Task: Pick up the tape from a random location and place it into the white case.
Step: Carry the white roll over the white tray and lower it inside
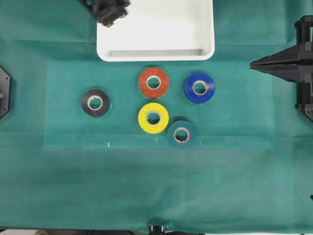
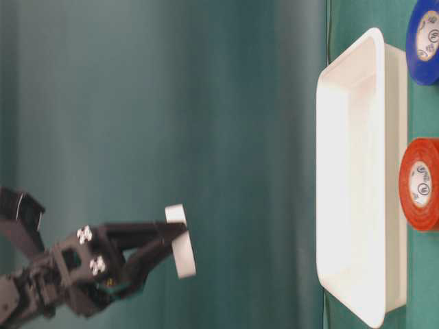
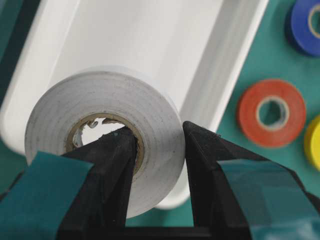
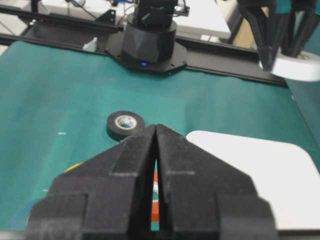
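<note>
The tape (image 3: pixel 107 115), a white roll with a pale cardboard core, is gripped by my left gripper (image 3: pixel 159 145): one finger sits inside the core and the other on the outer rim. It hangs in the air above the left end of the white case (image 3: pixel 215 75). The table-level view shows the tape (image 2: pixel 180 240) well above the white case (image 2: pixel 357 171). In the overhead view my left gripper (image 1: pixel 108 10) is over the case's (image 1: pixel 156 53) top-left corner. My right gripper (image 1: pixel 254 64) is shut and empty at the right side, also shown in its wrist view (image 4: pixel 157 127).
Five other rolls lie on the green cloth in front of the case: black (image 1: pixel 95 103), orange-red (image 1: pixel 153 82), blue (image 1: pixel 199 88), yellow (image 1: pixel 153 117) and dark teal (image 1: pixel 181 134). The case's inside looks empty.
</note>
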Robot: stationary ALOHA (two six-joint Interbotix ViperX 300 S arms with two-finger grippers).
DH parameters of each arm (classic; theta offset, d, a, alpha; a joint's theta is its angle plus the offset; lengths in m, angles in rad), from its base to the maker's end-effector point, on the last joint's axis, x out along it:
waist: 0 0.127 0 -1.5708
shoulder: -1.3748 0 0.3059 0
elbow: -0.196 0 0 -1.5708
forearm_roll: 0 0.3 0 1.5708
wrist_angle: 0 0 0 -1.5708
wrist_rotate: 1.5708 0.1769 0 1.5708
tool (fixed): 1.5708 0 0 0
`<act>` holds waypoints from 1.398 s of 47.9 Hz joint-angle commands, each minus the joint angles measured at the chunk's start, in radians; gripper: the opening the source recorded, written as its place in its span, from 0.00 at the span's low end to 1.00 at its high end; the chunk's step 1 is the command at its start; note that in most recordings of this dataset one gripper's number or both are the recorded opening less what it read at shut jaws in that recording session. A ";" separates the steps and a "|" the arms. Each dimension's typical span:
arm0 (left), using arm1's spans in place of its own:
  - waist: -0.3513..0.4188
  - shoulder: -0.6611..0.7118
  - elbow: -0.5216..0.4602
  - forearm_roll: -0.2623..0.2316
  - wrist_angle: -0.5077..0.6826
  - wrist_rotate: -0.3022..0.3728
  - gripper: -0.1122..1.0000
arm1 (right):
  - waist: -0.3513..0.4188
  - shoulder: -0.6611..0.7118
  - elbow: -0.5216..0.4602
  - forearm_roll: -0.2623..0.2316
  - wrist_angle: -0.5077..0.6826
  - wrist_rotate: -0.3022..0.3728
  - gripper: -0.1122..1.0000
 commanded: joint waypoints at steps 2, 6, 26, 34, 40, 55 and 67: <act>-0.005 0.032 -0.072 0.003 -0.008 0.002 0.33 | -0.002 0.006 -0.026 -0.002 -0.002 -0.002 0.10; -0.012 0.066 -0.112 0.003 -0.008 0.017 0.33 | -0.002 0.006 -0.026 -0.002 0.000 -0.002 0.10; -0.031 0.144 -0.216 0.003 0.017 0.052 0.33 | -0.002 0.006 -0.026 -0.002 -0.002 -0.002 0.10; -0.031 0.143 -0.201 0.003 0.017 0.052 0.33 | -0.002 0.006 -0.026 -0.002 -0.002 -0.002 0.10; -0.031 0.149 -0.190 0.002 0.011 0.051 0.33 | -0.002 0.006 -0.026 -0.002 0.000 -0.002 0.10; -0.021 0.225 -0.091 0.003 -0.104 0.052 0.33 | -0.002 0.008 -0.025 -0.002 0.000 -0.002 0.10; 0.003 0.298 0.020 0.002 -0.291 0.049 0.33 | -0.002 0.012 -0.023 -0.002 0.003 -0.002 0.10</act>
